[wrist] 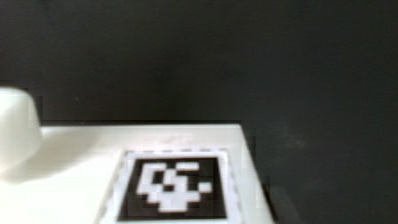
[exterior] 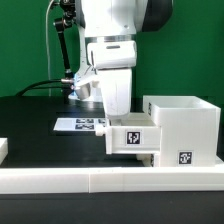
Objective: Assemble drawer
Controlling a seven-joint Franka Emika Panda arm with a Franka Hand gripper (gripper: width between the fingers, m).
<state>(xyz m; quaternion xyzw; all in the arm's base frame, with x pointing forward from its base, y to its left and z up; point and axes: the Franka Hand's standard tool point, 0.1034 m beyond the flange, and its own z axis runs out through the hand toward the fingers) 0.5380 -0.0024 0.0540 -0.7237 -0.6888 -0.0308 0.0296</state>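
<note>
In the exterior view my gripper reaches straight down onto a small white tray with a square tag on its facing side. Its fingertips are hidden behind the tray's wall. The tray hangs just above the table, touching the left side of the large white cube housing, which has a tag low on its front. In the wrist view the tray's tagged white face fills the lower part, very close. The tray's white knob shows at the edge. The gripper looks shut on the tray.
The low white border wall runs across the front. The marker board lies flat on the black table behind the tray. A white piece is cut off at the exterior view's left edge. Cables hang behind the arm.
</note>
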